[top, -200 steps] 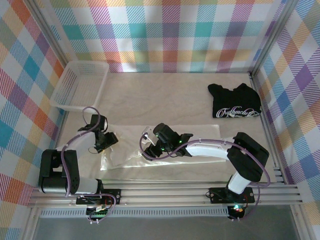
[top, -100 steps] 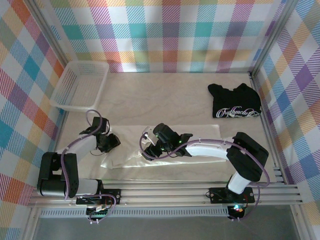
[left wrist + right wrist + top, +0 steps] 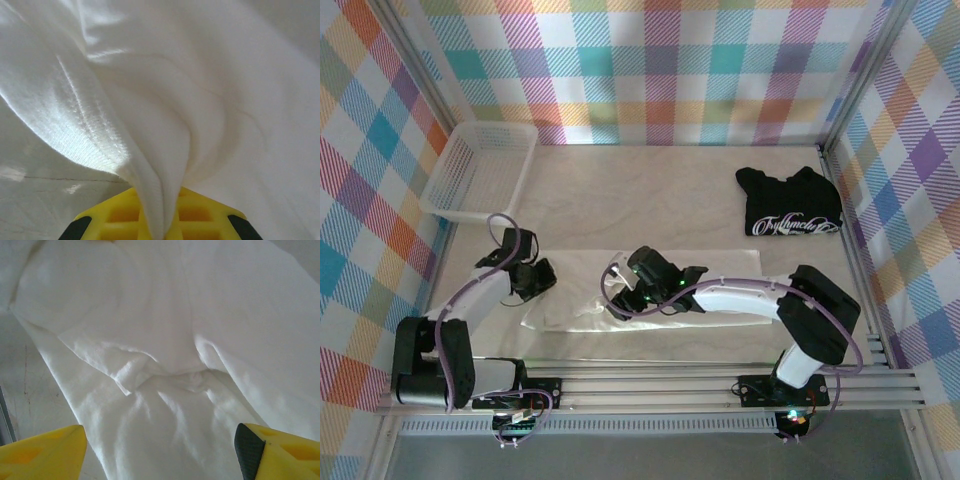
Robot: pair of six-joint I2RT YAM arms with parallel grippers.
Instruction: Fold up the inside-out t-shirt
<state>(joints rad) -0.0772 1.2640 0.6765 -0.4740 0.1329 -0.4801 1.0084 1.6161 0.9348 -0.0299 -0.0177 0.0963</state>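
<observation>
table [image 3: 650, 190]: pale top, walled by plaid panels on three sides.
inside-out t-shirt [image 3: 570, 308]: white, spread out mostly flat on the near half of the table, in front of both arm bases. Its left edge is at the left gripper and the right arm lies across its middle. Left wrist view [image 3: 210, 100]: the cloth is drawn up into a tented fold with a stitched hem along the left side. Right wrist view [image 3: 175, 315]: a layered edge with a small bunched wrinkle at centre.
basket [image 3: 523, 170]: white mesh, far-left corner, well apart from the shirt.
black t-shirt [image 3: 790, 200]: folded, white script lettering, far right near the wall, well apart from the white one.
left gripper [image 3: 534, 280]: at the shirt's left edge. Wrist view [image 3: 157, 217]: yellow jaws clenched on a pinch of white cloth.
right gripper [image 3: 620, 300]: over the shirt's middle-left. Wrist view [image 3: 160, 455]: jaws spread wide, holding nothing, cloth lying below between the tips.
</observation>
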